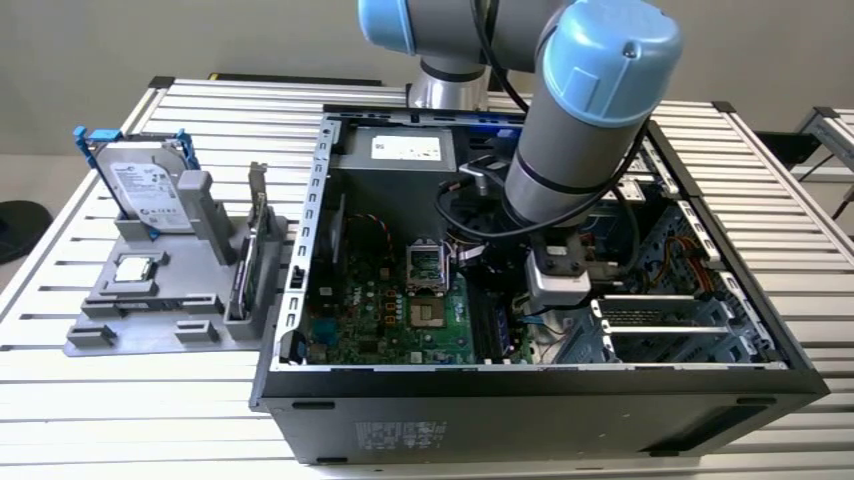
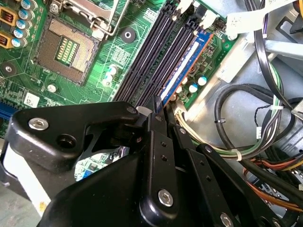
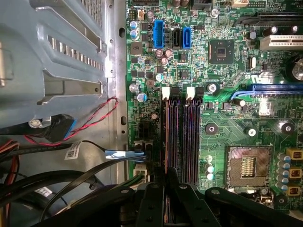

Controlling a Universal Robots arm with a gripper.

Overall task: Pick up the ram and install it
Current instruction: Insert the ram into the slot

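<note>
One open computer case [image 1: 534,400] lies on the slatted surface [image 1: 120,400] at the centre of the exterior view, and the arm reaches down into it. Inside, the green motherboard [image 1: 387,310] carries an empty processor socket [image 2: 66,49] and four parallel memory slots [image 3: 182,137]. The ram [image 2: 187,61], a blue-edged stick, stands on edge in the outermost slot in the second wrist view, next to the case's cable bay, running from the upper middle of the frame down to the end effector [image 2: 158,111]. The end effector's black fingers [image 2: 158,142] sit close together directly over the stick's near end; whether they clamp it or merely press on it cannot be determined, since the linkage hides the contact point. Bundled cables [image 2: 246,137] fill the compartment at the right of that frame. At the left of the exterior view, a grey holder [image 1: 174,290] carries a hard drive [image 1: 140,190] standing upright and an expansion card [image 1: 256,250] on edge.
</note>
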